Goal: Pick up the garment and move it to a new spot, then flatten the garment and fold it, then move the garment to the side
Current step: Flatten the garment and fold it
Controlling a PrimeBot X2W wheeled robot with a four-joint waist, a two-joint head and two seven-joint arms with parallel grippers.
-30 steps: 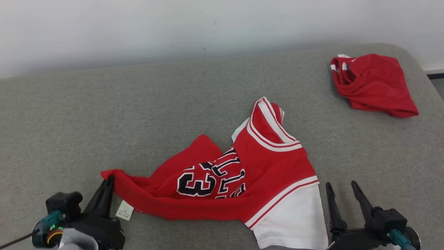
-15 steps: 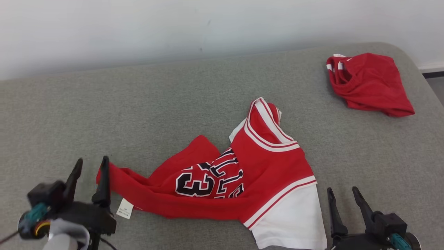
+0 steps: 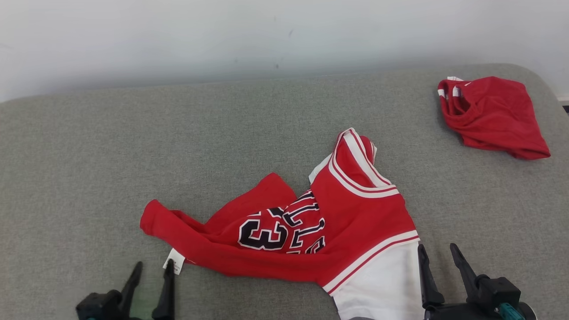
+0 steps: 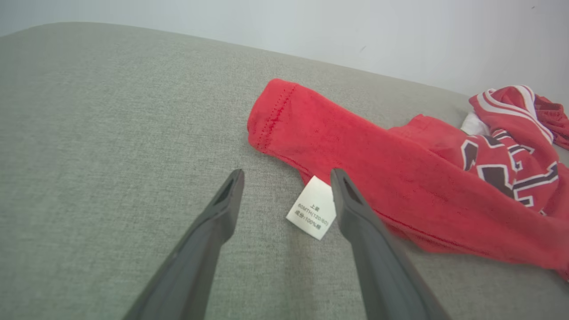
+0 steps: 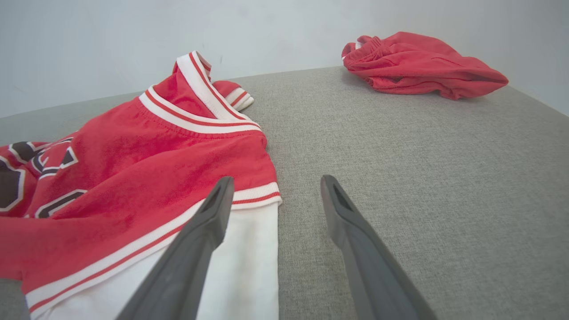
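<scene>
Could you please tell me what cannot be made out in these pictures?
Jersey lettering: head view, buried in its own folds.
White part: head view, cut off by the bottom edge.
Label print: left wrist view, too small.
Red bundle: right wrist view, crumpled, so its type is unclear.

You have the jersey (image 3: 355,209) lying crumpled on the grey surface (image 3: 133,155), a little right of its middle. It is red with white-and-red striped trim, and a white panel (image 3: 382,284) forms its near right end. Black, white-edged lettering and a "3" show in a fold at the centre. One red end stretches left, rolled over on itself, and a small white label (image 3: 174,266) lies flat at its near edge. The trimmed far part stands up slightly. It may be the neck or an armhole.
</scene>
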